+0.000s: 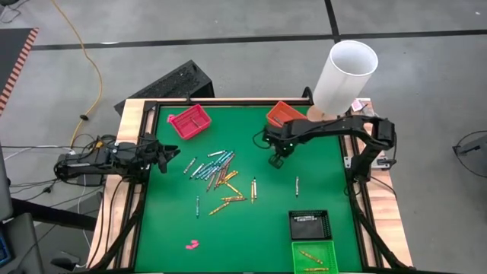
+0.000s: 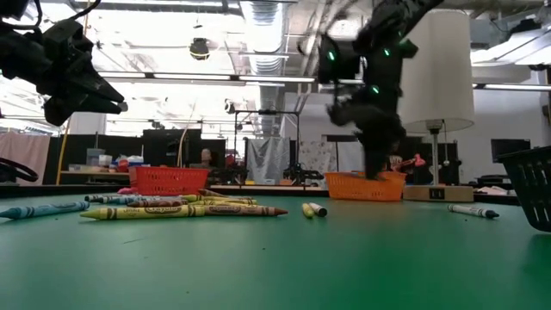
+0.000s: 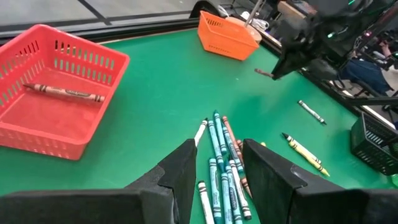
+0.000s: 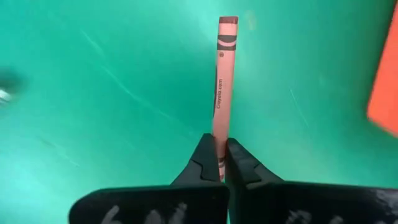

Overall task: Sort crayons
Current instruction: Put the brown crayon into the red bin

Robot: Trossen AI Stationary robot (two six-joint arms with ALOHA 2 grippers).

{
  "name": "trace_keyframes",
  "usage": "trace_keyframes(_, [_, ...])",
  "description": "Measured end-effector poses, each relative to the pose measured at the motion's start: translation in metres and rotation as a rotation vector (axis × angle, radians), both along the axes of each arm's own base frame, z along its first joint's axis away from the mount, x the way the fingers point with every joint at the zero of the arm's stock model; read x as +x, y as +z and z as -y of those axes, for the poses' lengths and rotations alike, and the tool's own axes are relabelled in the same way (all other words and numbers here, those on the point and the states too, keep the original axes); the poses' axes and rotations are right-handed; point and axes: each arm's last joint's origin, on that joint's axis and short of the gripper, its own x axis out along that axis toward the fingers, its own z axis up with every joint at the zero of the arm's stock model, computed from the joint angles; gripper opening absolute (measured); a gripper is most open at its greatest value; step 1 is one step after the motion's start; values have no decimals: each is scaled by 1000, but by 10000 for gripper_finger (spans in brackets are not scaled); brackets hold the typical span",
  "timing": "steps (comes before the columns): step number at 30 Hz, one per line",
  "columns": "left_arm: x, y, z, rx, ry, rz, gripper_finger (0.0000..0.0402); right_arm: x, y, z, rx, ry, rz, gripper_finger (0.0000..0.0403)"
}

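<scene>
A: Jaws of the right gripper (image 4: 216, 163)?
B: Pinched tight on a reddish crayon (image 4: 224, 81), above the green mat (image 1: 228, 236) beside the orange basket (image 1: 283, 114).
A: And the left gripper (image 3: 217, 177)?
B: Parted, holding nothing, at the mat's left edge; loose crayons (image 1: 217, 173) lie mid-mat.

Reddish crayon's (image 4: 222, 87) lower end hidden between right pincer's (image 4: 220, 163) fingers; orange tray (image 4: 384, 87) edge-cut

Small dark print runs along the paper wrap of the reddish crayon (image 4: 224, 87), reading roughly "Crayola.com", letters barely clear. The other crayons' (image 2: 185, 209) label print is too small to read.
</scene>
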Motion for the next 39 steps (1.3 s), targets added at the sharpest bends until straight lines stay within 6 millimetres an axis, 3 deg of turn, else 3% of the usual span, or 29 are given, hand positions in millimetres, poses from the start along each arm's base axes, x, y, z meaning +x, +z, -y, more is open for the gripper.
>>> trace_keyframes(3, [0,0,0,0,0,0,120,15,17,-4,-12,-38,110,1])
trace_keyframes(10, [1,2,0,-27,7,37,120,60,63,-12,-122,-82,557,1])
trace_keyframes(18, [4,20,0,-2,-1,220,120,77,90,-1,-244,-184,874,0])
trace_keyframes(22, [4,23,0,2,-2,252,120,95,87,14,-270,-223,963,0])
trace_keyframes(32, [4,23,0,1,-4,245,120,186,64,53,-262,-207,1011,0])
trace_keyframes(39, [4,23,0,0,-3,244,120,237,52,77,-254,-141,1038,0])
